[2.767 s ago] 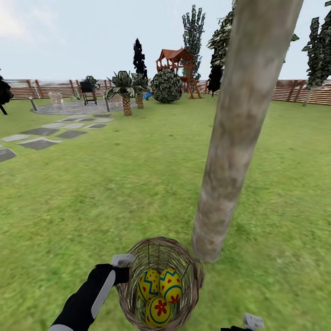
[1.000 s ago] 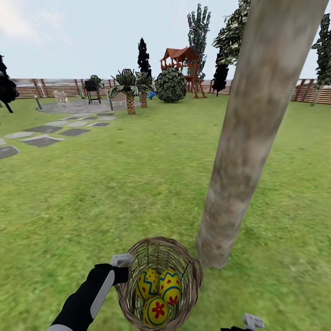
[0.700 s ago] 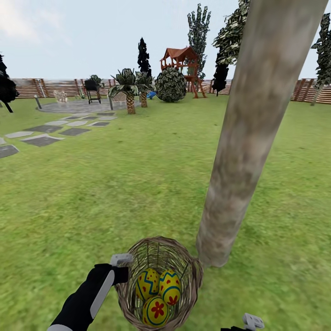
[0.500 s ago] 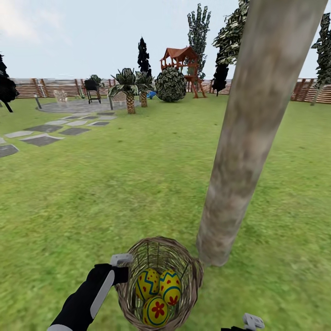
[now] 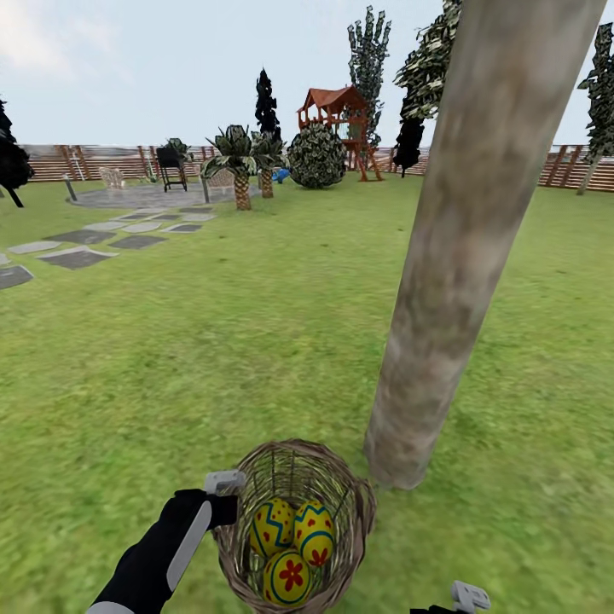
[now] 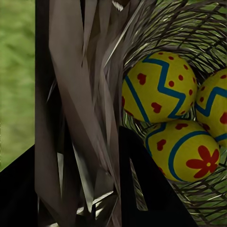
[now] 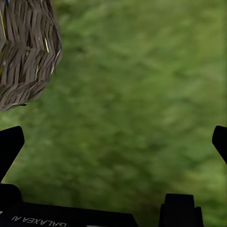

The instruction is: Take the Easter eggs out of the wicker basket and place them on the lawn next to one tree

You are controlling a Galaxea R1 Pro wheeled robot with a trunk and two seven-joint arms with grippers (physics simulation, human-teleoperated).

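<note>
The wicker basket point(image 5: 294, 522), holding three Easter eggs point(image 5: 292, 546), is gripped at its left rim by the left gripper point(image 5: 223, 495); the right gripper's point(image 7: 113, 142) jaws are spread wide over the lawn point(image 7: 142, 94).

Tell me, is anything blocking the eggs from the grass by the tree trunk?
Only the wicker basket wall: the three eggs sit inside it. The lawn around the tree base looks bare.

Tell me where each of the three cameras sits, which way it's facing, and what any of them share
Head view: from the robot's head, forward and down over the lawn, tree and wicker basket; left gripper at the basket's rim.
Left wrist view: on the left arm, against the basket wall, three Easter eggs inside.
Right wrist view: on the right arm, facing grass; fingers spread apart, basket at the edge.
All three share the basket.
</note>
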